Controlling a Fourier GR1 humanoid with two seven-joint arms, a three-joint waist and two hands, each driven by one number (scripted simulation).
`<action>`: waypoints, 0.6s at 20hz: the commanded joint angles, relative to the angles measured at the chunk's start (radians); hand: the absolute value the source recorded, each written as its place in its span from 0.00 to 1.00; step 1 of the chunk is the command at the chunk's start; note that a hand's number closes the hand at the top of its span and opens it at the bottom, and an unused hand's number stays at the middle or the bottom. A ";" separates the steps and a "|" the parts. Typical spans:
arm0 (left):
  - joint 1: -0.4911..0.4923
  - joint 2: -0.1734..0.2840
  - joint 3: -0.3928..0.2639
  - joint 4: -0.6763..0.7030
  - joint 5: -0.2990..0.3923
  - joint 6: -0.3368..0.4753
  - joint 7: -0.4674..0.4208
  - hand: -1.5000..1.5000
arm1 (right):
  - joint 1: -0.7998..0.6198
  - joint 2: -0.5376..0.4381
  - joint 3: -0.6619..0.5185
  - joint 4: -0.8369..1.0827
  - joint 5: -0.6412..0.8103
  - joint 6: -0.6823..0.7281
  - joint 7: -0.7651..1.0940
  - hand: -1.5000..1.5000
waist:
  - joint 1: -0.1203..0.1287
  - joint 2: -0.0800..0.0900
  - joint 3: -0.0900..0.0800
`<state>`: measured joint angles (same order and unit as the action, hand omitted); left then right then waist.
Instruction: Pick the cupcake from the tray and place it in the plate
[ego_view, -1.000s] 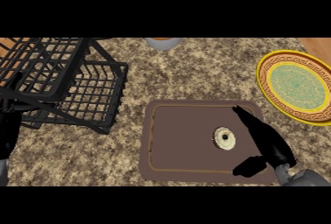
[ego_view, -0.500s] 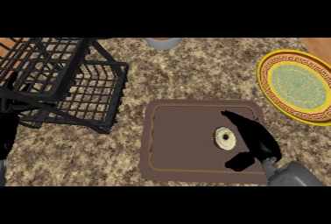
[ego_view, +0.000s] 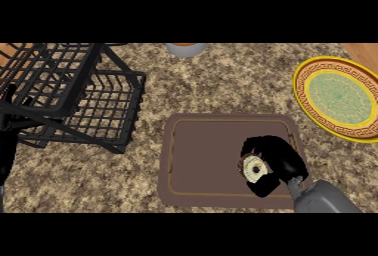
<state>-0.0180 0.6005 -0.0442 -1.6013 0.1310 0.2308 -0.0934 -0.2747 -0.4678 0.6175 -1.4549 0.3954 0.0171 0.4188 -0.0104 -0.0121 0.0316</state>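
cupcake: small and round from above – pale cream-green top with a dark centre and a dark ring round it. Only part of it shows, the rest is tucked under black fingers.

where it sits: on the brown tray, right-hand part, a bit below the middle. Can't tell from this angle whether it's lifted off the tray surface or not.

right hand: comes in from the lower right on a grey forearm, fingers arched over the top of the cupcake and the thumb curled in below it – so it's wrapped round the cupcake from the right side.

left hand: just a black sliver at the far left edge, beside the rack. Too little shows to say anything about how it's set.

plate: yellow rim with a dark patterned band, green middle. Sits at the upper right, off the tray, well apart from the cupcake, partly cut by the frame edge.

tray: dark brown, rounded corners, thin gold line running inside the edge.

wire rack: black, upper left, standing on the speckled counter.

bowl: grey rim at the top edge, mostly cut off.

count: 1 cupcake, 1 tray, 1 plate, 1 rack, 1 bowl, 2 hands.
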 joint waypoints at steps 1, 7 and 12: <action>-0.001 -0.156 -0.088 0.081 0.117 -0.033 0.132 0.50 | -0.038 0.034 -0.013 0.009 0.004 -0.014 -0.004 1.00 | -0.018 0.027 -0.032; 0.029 -0.142 -0.064 0.056 0.119 -0.071 0.127 0.50 | -0.133 0.060 -0.056 0.098 0.102 -0.095 0.063 1.00 | 0.003 0.031 -0.033; -0.009 -0.155 -0.066 0.064 0.097 -0.073 0.140 0.50 | -0.311 0.110 -0.120 0.202 0.178 -0.164 0.145 1.00 | 0.015 0.041 -0.034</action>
<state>-0.0201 0.5801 -0.0227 -1.6281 0.1161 0.1969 -0.0676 -0.4807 -0.3856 0.5344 -1.3118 0.5141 -0.0965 0.5077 0.0072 0.0014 0.0314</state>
